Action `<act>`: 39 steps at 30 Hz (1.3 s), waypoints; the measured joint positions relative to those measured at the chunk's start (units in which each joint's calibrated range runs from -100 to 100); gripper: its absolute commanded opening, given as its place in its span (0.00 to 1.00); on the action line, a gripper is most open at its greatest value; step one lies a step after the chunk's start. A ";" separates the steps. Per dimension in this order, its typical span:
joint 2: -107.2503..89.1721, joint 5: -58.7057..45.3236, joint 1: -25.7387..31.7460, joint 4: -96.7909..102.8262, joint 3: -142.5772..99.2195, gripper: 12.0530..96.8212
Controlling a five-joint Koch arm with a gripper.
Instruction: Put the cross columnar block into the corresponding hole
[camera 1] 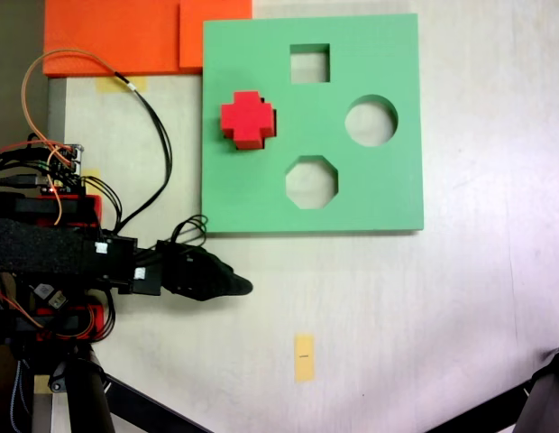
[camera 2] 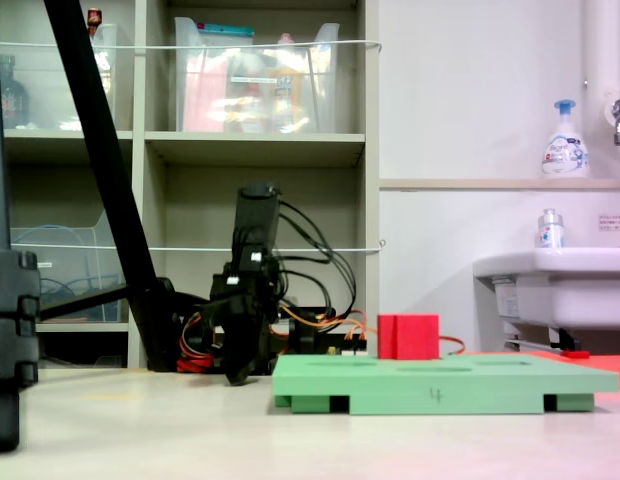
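Pale tabletop [camera 1: 424,316] carries a thick green foam board [camera 1: 388,189]; its bright red cross-shaped foam block [camera 1: 247,120] sits beyond my hand [camera 1: 246,287], whose jaws I cannot tell apart.

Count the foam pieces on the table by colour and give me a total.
Red: 1, the cross block, standing on the green board.
Green: 1, the square board with cutouts.
Orange: 2, flat slabs at the top edge of the view from above.
Total: 4 foam pieces.
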 measured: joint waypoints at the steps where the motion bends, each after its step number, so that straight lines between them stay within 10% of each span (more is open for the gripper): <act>1: 0.00 -0.29 0.24 0.98 0.00 0.44; 39: -0.14 -2.15 1.22 -9.69 0.20 0.44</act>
